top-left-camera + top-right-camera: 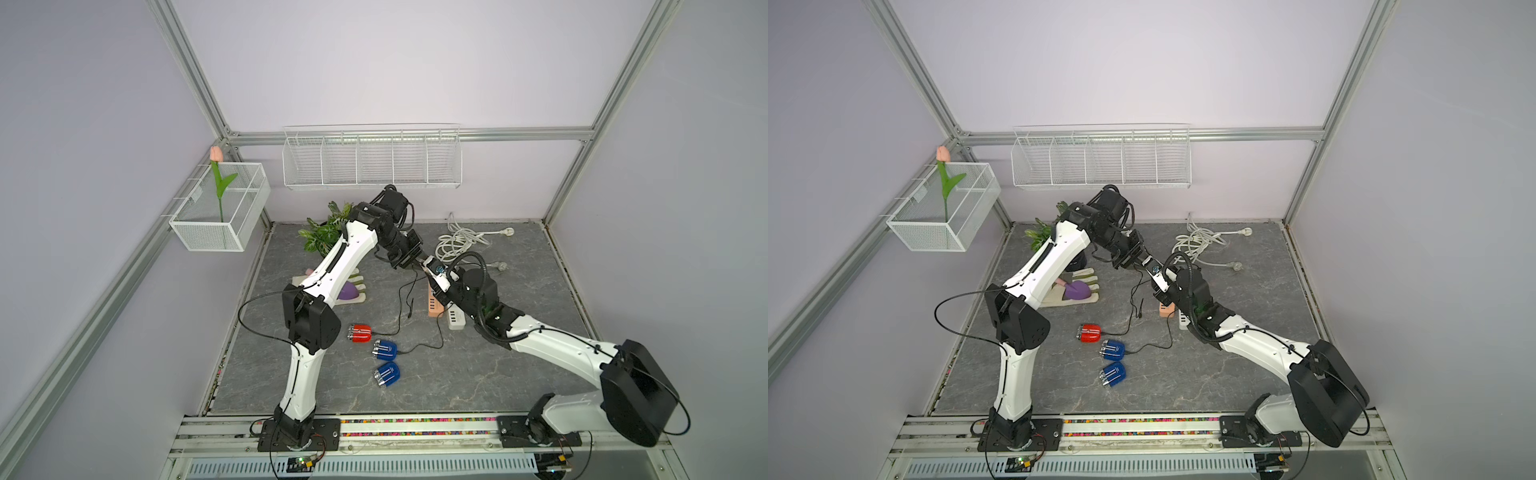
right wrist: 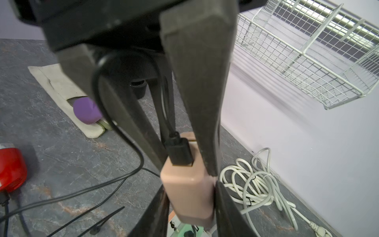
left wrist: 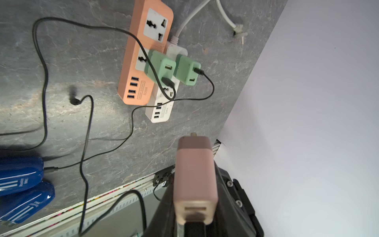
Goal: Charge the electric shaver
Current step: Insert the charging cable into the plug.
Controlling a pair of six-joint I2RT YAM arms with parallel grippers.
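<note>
Three electric shavers lie near the table's front: a red one and a blue one, each with a black cable, and a second blue one with no cable showing. Above the orange power strip and the white power strip, both grippers meet on a pink USB charger. My left gripper is shut on it at the port end, where a black USB plug sits. My right gripper is closing on its other end. The cable's free tip dangles.
Two green chargers with cables sit plugged into the strips. A coiled white cord lies at the back, a plant and a glove with a purple object to the left. Wire baskets hang on the walls.
</note>
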